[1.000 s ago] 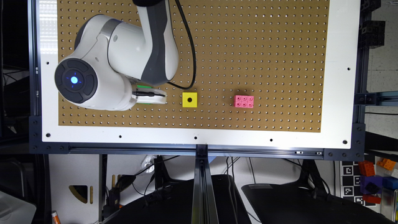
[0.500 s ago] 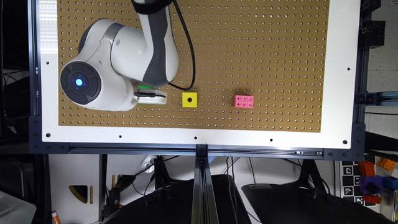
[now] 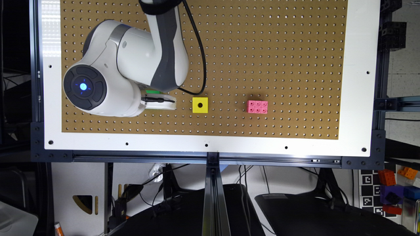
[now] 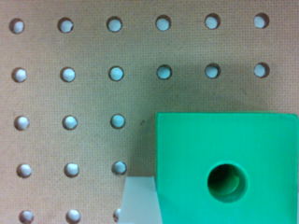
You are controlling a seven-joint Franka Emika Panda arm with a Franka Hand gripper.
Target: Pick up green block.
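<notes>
A: Exterior view first?
B: Arm [image 3: 131, 65] low over the pegboard [image 3: 279, 49]. Sliver of the green block [image 3: 153, 92] peeks out under the wrist, by the white gripper [image 3: 162, 103]. Yellow cube [image 3: 200, 105] just beside on the exterior view's right, pink brick [image 3: 257, 106] farther right.
A: Wrist view?
B: Green block [image 4: 229, 163] huge, hole up, resting on the board. One pale finger [image 4: 138, 200] touches its side.
A: Clamped?
B: Can't tell, other finger hidden.
</notes>
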